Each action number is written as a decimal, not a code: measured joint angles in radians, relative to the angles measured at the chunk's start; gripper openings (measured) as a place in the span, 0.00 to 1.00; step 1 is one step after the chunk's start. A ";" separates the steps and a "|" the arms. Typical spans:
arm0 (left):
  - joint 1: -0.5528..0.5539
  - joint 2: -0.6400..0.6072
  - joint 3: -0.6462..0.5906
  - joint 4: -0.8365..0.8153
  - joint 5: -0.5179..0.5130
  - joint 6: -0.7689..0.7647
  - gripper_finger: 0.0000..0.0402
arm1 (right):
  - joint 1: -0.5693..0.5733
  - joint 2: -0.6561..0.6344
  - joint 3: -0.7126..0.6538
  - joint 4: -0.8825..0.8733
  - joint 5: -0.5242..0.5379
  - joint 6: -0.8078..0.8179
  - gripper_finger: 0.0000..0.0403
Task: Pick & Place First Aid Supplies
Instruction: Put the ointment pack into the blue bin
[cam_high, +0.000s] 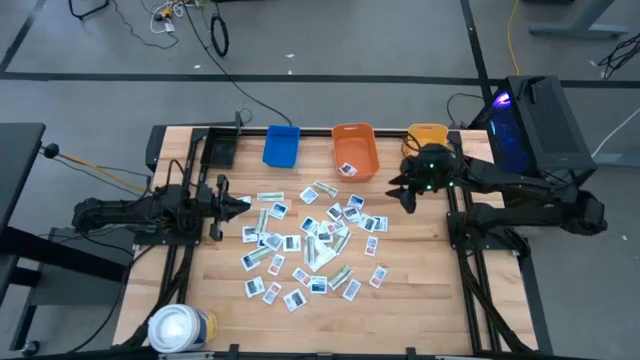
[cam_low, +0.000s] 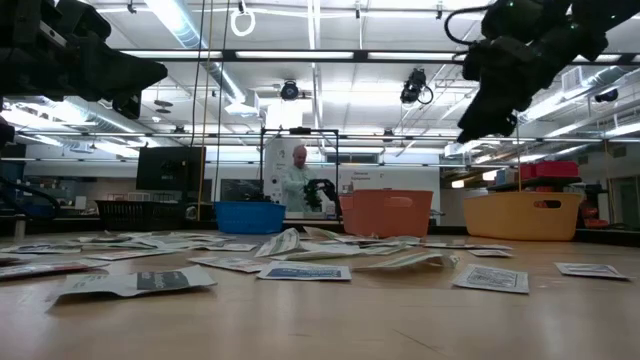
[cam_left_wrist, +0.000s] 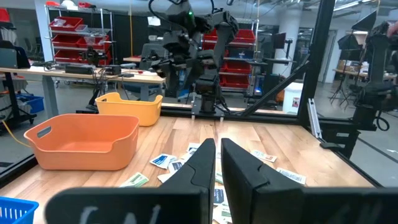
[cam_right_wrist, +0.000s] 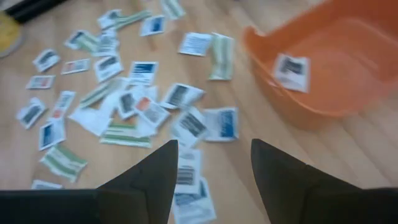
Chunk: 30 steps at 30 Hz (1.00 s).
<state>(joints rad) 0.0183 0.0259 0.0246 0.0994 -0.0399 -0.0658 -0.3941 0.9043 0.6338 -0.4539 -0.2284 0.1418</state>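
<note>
table (cam_high: 420, 300): pale wood planks, visible grain, dark metal frame along the sides
supplies (cam_high: 310, 245): flat rectangular packets, white with blue or red print, plus a few longer pale green strips; loose scatter mid-table, some overlapping, a few curling up at the edges in the low view
packet in bin (cam_right_wrist: 291, 71): one white packet with dark print lying flat on the orange bin floor
orange bin (cam_high: 355, 150): smooth moulded plastic, rounded corners, slot handle in the end wall; far edge of the table, centre
blue bin (cam_high: 282, 145): plastic, ribbed/mesh-look wall in the low view; just beside the orange one
yellow bin (cam_left_wrist: 129, 107): same moulded shape as the orange, other side of it, partly under the right arm
right gripper (cam_high: 408, 195): matte black fingers, clearly spread, nothing between them; up in the air between orange bin and yellow bin, near the edge of the scatter, tilted down at it
left gripper (cam_high: 243, 203): two dark wedge fingers nearly together, thin slit between, holding nothing; parked at the left edge of the scatter
roll (cam_high: 178, 328): large white cylinder with yellow-blue band, near table corner, well apart from the packets
background: person in a white top far behind the bins, low view
</note>
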 joint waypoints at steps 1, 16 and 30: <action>0.000 0.000 0.000 0.000 0.000 0.000 0.08 | 0.021 0.009 0.000 0.017 0.000 0.000 0.51; 0.000 0.000 0.000 0.000 0.000 0.000 0.08 | 0.372 0.205 0.000 0.252 -0.072 -0.155 0.51; 0.000 0.000 0.000 0.000 0.000 0.000 0.08 | 0.605 0.396 0.000 0.320 -0.076 -0.402 0.51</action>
<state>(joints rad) 0.0183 0.0261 0.0246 0.0994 -0.0399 -0.0659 0.2107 1.3003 0.6342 -0.1335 -0.3047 -0.2599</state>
